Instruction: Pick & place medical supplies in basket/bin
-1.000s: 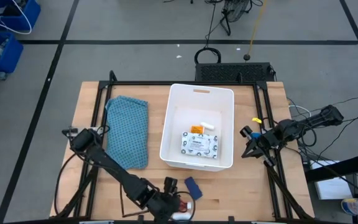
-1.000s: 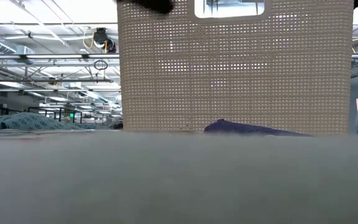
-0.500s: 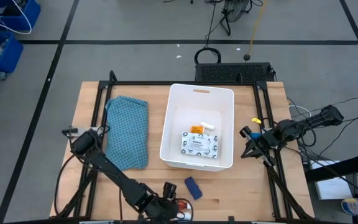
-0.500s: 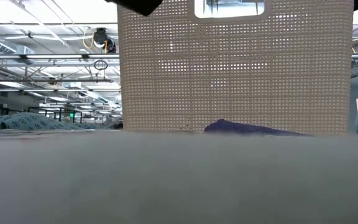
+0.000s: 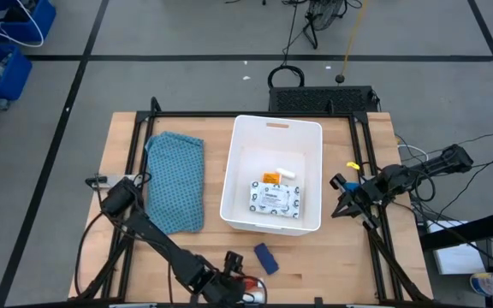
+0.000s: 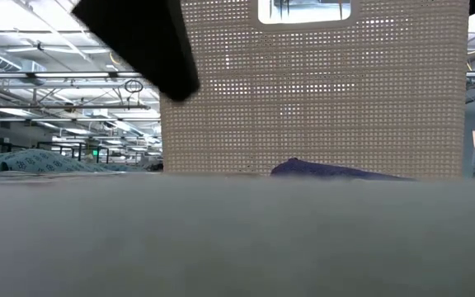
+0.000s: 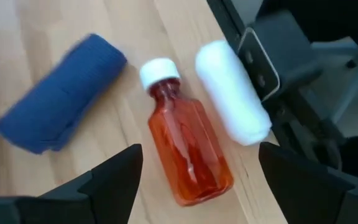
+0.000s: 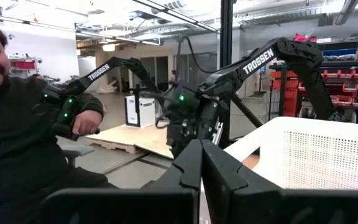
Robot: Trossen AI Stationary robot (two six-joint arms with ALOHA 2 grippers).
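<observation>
Hovering my left gripper (image 7: 194, 171), fingers spread wide, over the red small bottle (image 7: 187, 146) at the table's near edge, I judge the next move is lowering and closing on it, then carrying it to the basket (image 5: 229, 175); right gripper (image 8: 201, 163) waits pressed shut beside the table.

"TROSSEN" is printed on two robot arms (image 8: 266, 59) behind the table.

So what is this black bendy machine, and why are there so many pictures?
It is a robot with two arms, each ending in a gripper. One camera looks down from above, one sits at table height, and one rides on each wrist. The left gripper is open above a red small bottle, beside a blue roll and a white roll, holding nothing. The right gripper waits shut at the table's side. The white plastic tub already holds a flat white printed packet. A teal patterned cloth lies nearby.
</observation>
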